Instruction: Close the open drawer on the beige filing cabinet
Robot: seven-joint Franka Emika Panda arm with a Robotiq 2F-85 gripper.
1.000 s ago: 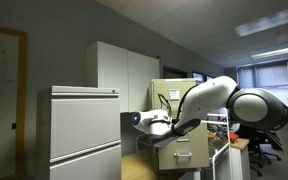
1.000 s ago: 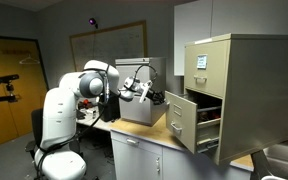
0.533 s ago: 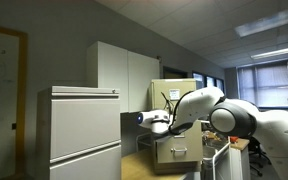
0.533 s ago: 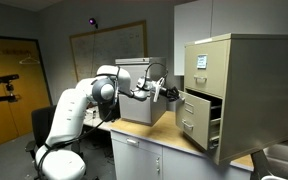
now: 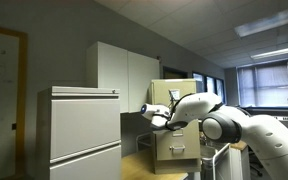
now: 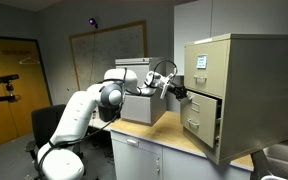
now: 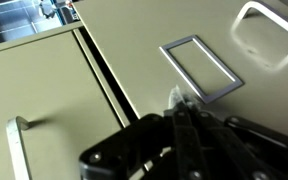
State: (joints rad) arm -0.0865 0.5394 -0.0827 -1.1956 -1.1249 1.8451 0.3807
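Note:
The beige filing cabinet (image 6: 249, 85) stands on a counter and also shows in an exterior view (image 5: 184, 95). Its drawer (image 6: 196, 122) stands out only a little, with a dark gap above it. My gripper (image 6: 174, 88) is at the drawer's front, near its upper edge. In the wrist view the drawer front (image 7: 154, 40) fills the picture, with its label holder (image 7: 200, 68) and handle (image 7: 269, 35). My gripper (image 7: 180, 103) is shut and empty, its tip against the flat front just beside the label holder.
A wide pale grey lateral cabinet (image 5: 84, 130) stands in the foreground, with white wall cupboards (image 5: 124, 75) behind it. In the other exterior view the grey cabinet (image 6: 139, 105) sits on the counter (image 6: 169, 140) behind the arm. The neighbouring drawer's handle (image 7: 18, 150) shows in the wrist view.
The drawer has gone from well out to nearly in. My gripper has moved with it towards the cabinet, and the arm has stretched out.

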